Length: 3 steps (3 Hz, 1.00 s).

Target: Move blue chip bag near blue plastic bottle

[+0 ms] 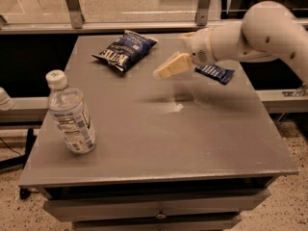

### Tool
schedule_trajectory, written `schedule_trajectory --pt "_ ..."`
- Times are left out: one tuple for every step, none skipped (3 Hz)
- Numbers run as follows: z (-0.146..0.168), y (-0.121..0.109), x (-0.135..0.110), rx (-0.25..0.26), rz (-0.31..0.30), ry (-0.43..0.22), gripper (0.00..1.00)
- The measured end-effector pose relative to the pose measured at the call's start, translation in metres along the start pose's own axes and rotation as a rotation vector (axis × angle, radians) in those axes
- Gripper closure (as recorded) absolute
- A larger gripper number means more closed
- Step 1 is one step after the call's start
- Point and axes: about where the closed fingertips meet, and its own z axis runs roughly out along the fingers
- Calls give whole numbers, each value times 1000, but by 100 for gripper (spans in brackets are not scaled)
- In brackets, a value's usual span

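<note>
Camera view: my gripper (171, 66) hangs above the gray table (159, 143), over its far half. I cannot tell how wide it stands, and nothing hangs from it. The blue chip bag (126, 51) lies flat near the far edge, close to the gripper but apart from it. The blue plastic bottle (71, 115) stands upright at the near left edge, well apart from the bag. A small blue candy bar wrapper (215, 73) lies on the other side of the gripper, partly under my arm (250, 32).

Step in hand, as I judge it: the approach to the bag. It is not yet grasped.

Procedure:
1. Move away from the wrapper. It is not the target.
2. Centre over the bag's middle before descending, not over a corner.
3. Close across the bag's narrow width. The crinkly film will likely fold and give a ridge to pinch.
4. Lift clear of the tabletop, since dragging could twist the bag loose.
5. Carry it toward the bottle from the open middle of the table.
6. Set it down just beside the bottle, not touching. The bottle is tall and narrow, and a nudge could tip it.
</note>
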Motion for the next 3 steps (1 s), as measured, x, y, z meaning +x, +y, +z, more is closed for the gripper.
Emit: schedule_trajectory --pt "52 16 -42 -77 -28 -145 0" --pt "90 34 -71 -127 -82 -219 0" --pt "118 45 -77 -127 -157 -219 0"
